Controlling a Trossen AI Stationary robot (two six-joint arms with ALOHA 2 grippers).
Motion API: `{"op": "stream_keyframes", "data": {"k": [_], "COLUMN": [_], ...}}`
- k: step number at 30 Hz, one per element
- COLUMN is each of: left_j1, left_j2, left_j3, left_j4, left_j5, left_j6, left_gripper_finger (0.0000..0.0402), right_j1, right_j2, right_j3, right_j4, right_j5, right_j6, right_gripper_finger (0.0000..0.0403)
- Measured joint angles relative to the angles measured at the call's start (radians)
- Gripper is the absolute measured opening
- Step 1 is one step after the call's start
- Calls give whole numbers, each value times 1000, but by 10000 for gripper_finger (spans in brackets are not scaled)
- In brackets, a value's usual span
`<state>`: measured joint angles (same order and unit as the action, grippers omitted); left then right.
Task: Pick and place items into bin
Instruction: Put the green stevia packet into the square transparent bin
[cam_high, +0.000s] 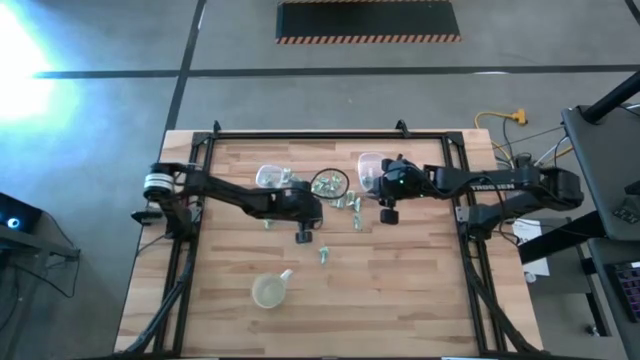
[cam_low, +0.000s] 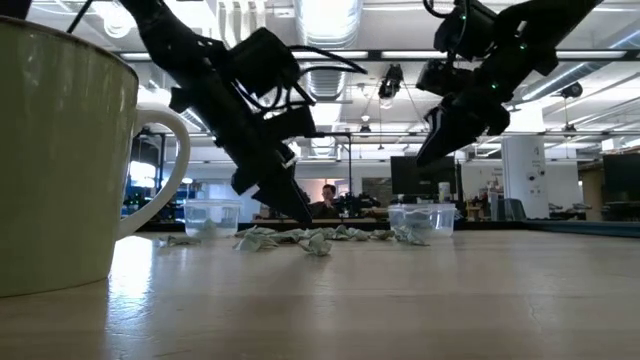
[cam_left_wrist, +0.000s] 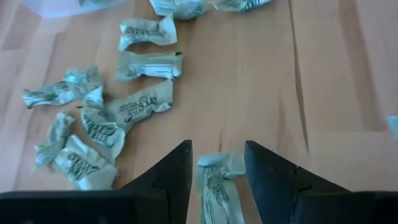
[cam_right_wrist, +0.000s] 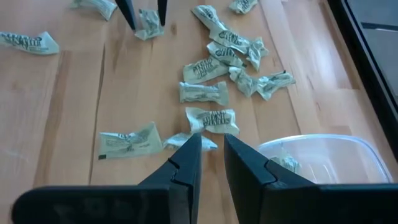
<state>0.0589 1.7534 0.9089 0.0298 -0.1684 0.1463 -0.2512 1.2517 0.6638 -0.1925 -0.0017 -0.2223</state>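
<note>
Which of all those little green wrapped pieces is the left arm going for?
The wrapped piece lying between the left end effector's two open fingers. It sits at the edge of the cluster of other pieces, which lie scattered close by on the table.

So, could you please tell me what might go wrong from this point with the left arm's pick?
1. The left gripper straddles one wrapped piece on the table with its jaws open; the thin wrapper could slip out as they close.
2. The other pieces lie crowded close by, so a sideways move may scatter them.
3. The right gripper hangs raised over the same cluster beside a clear container; the arms could collide.
</note>
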Motion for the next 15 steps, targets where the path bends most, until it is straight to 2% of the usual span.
{"op": "stream_keyframes", "data": {"k": [15], "left_j1": [7], "left_j2": [34], "left_j3": [14], "left_j4": [-22], "left_j5": [-2], "left_j6": [-8], "left_gripper_finger": [130], "right_j1": [0], "right_j2": [-54], "right_j3": [-14], "right_j4": [16], "right_j5": [-1], "right_j6": [20], "right_gripper_finger": [58]}}
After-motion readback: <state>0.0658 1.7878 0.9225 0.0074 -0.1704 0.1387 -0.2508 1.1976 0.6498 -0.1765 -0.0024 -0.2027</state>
